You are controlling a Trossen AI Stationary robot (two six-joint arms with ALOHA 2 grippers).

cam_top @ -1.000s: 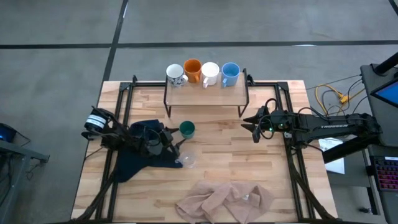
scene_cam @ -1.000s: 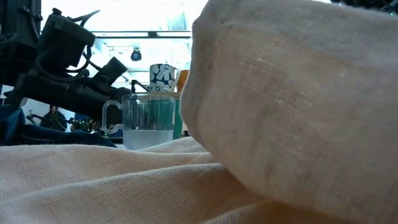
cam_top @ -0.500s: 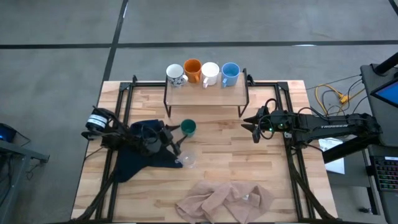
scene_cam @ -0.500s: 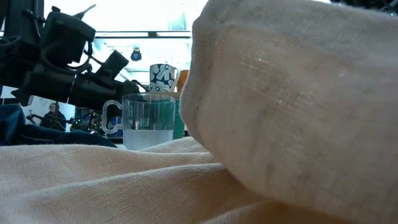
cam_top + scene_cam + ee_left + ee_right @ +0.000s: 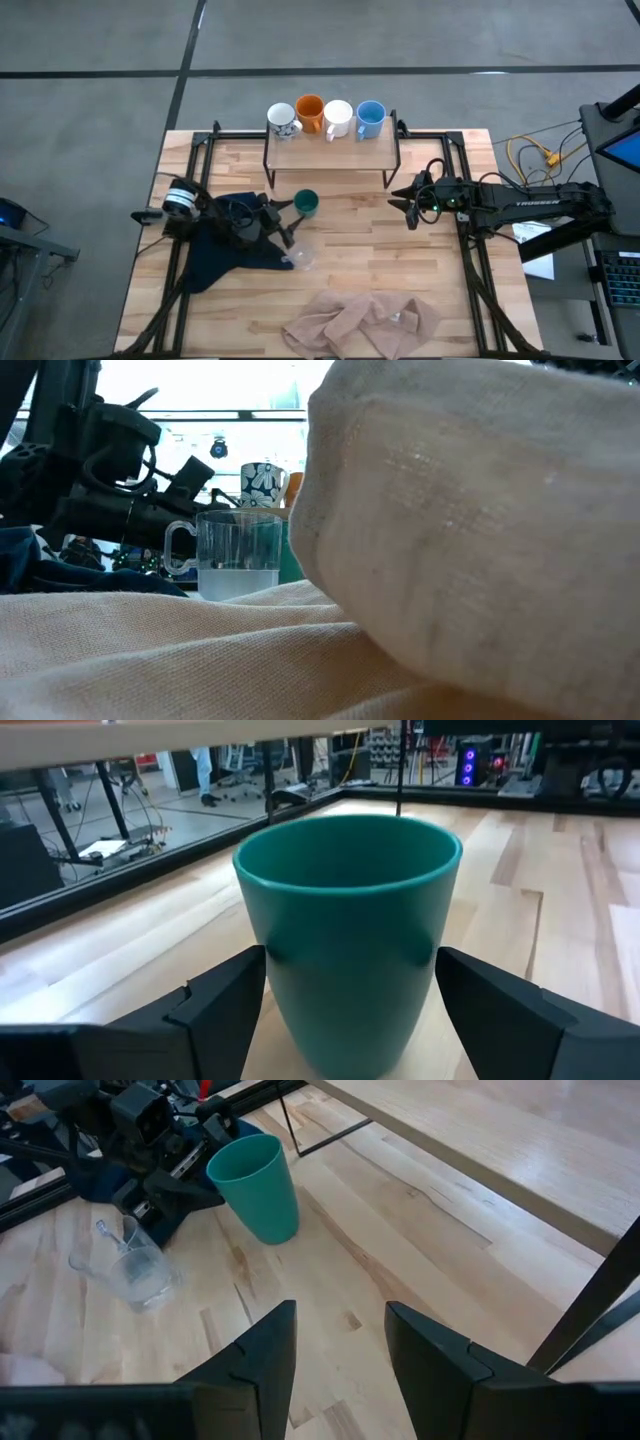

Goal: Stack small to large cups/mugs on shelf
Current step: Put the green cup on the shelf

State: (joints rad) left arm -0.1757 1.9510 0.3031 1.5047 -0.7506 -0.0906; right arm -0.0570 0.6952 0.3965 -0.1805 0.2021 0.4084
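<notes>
A green mug is in front of the shelf, at the fingertips of my left gripper; it also shows in the left wrist view and the right wrist view. The patterned mug, orange mug, white mug and light blue mug stand in a row on the shelf. A clear glass cup stands on its base on the table, just nearer than the gripper. My right gripper is open and empty by the shelf's right leg. My left gripper touches the green mug's side with its two part-open fingers, about halfway up, but does not grip it yet. The fingers lie level and come from the table's left. The mug stays upright; whether its base is on the table or just above it, I cannot tell.
A dark blue cloth lies under my left arm. A crumpled beige cloth lies near the front edge and fills most of the low view. Black rails run along the table's sides. Bare wood lies between the arms.
My left gripper has gone a little toward the table's right and far edges, pushing the ungripped green mug closer to the shelf. The left arm's wrist has rolled meanwhile. The mug has stayed upright.
</notes>
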